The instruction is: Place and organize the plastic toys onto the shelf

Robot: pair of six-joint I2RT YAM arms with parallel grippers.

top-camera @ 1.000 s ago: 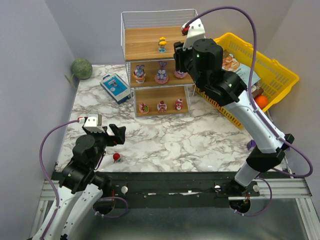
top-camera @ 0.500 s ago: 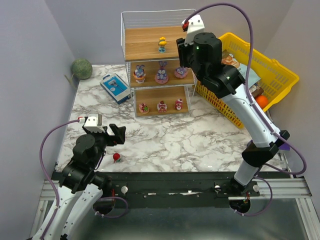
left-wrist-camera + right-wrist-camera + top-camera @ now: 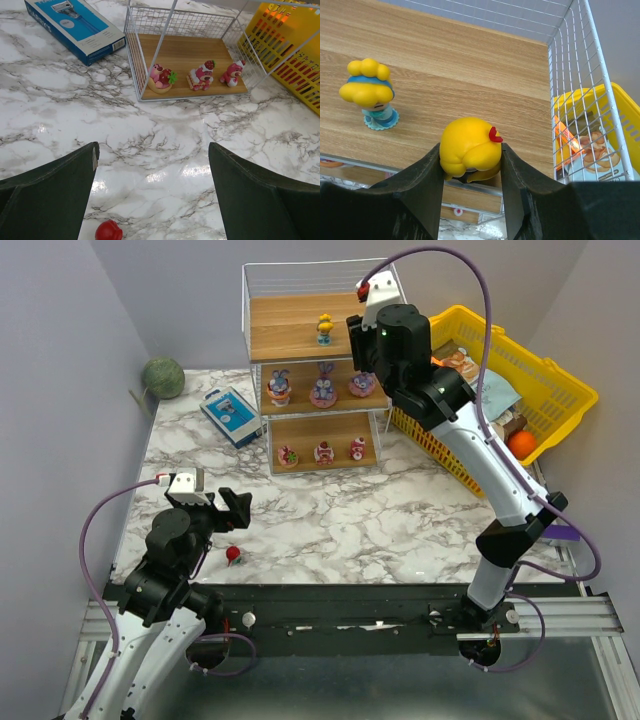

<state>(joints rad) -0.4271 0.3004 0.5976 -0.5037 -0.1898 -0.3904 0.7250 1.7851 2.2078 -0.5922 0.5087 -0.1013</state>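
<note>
The white wire shelf (image 3: 262,302) stands at the back. Its top board holds one yellow-haired toy (image 3: 325,328), which also shows in the right wrist view (image 3: 369,93). The middle board holds three pink-purple toys (image 3: 324,385). The bottom board holds three pink-red toys (image 3: 324,451), seen too in the left wrist view (image 3: 202,76). My right gripper (image 3: 471,150) is shut on a yellow toy with a red bow (image 3: 467,145), just above the top board's front right edge. My left gripper (image 3: 152,155) is open and empty over the table. A red-haired toy (image 3: 108,231) lies just below it.
A blue-white box (image 3: 230,416) lies left of the shelf. A green ball (image 3: 162,376) sits at the far left wall. A yellow basket (image 3: 560,390) with snack packets and an orange (image 3: 521,444) stands right of the shelf, behind my right arm.
My right arm has come down and moved back toward the shelf's top tier with the yellow toy in it. The left arm has not moved.
</note>
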